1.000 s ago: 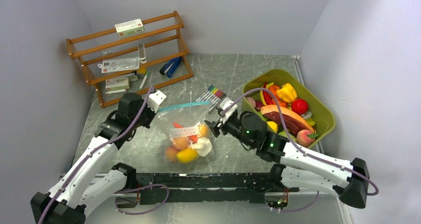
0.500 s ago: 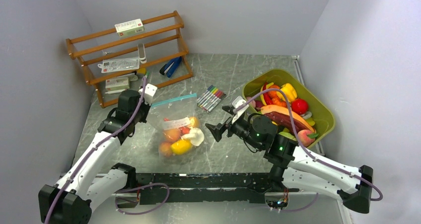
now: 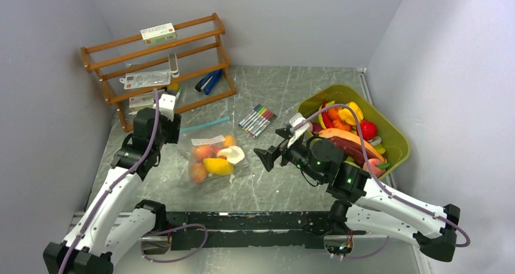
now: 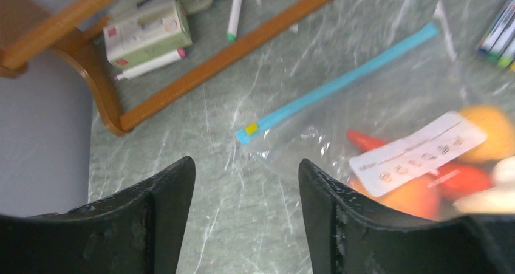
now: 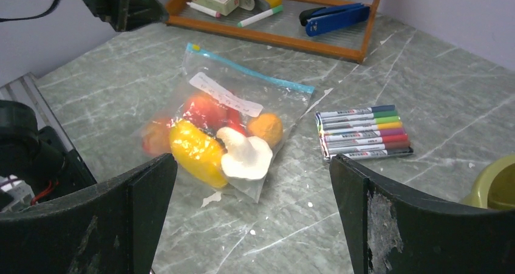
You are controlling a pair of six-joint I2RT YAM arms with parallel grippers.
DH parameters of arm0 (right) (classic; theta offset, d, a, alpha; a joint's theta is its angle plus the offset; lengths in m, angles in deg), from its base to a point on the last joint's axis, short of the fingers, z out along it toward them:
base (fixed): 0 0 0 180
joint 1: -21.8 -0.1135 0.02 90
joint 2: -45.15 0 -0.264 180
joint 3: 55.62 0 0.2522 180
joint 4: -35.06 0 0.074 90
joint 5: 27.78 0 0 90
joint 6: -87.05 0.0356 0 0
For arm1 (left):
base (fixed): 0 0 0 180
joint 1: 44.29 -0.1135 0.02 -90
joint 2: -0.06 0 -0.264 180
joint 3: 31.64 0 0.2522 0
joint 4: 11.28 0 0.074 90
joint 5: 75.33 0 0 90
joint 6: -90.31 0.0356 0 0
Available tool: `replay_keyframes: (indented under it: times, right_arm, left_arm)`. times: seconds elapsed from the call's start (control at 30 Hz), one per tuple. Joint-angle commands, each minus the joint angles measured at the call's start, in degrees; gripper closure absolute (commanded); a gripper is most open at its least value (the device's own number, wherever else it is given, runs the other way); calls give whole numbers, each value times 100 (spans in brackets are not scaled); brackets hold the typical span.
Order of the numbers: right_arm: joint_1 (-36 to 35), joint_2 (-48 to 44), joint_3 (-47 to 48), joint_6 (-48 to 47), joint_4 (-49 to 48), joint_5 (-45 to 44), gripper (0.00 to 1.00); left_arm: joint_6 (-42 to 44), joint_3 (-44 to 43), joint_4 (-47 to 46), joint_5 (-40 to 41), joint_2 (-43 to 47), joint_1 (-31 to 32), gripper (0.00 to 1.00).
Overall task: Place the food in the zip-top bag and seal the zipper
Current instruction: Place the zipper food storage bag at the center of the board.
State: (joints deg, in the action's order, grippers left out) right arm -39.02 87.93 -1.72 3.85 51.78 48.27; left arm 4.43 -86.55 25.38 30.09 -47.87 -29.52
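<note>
**Filled bag lying flat between two empty jaws**

From above, the zip-top bag [image 3: 202,150] is lying flat on the desk [image 3: 291,92] between the arms, touched by neither; the food [image 3: 217,163] is bunching toward its near end; the zipper [image 3: 205,126] is running along the far edge, towards the wooden rack [image 3: 158,67]. This view is showing the olive tub [image 3: 398,147] of further toys at right. The left wrist camera is revealing a yellow tab [image 4: 251,129] at the zipper's end and the white label [image 4: 416,154]; left jaws are hanging spread and empty over bare desk beside that corner. The right wrist camera is showing the marker pens [image 5: 364,131] just beside the bag; right jaws are gaping wide, holding nothing. I cannot tell whether the strip is pressed closed.
</note>
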Motion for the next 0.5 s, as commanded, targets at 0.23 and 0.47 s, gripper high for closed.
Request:
replay_keyframes:
  times: [0.23, 0.47]
  right_arm:
    - [17, 229, 1328, 1521, 1208, -1708, 0]
    - [13, 564, 2243, 2777, 2433, -2991, 0]
  left_arm:
    - [-761, -1418, 419, -1172, 737, -53, 9]
    - [-1311, -1598, -34, -2779, 1469, -52, 0]
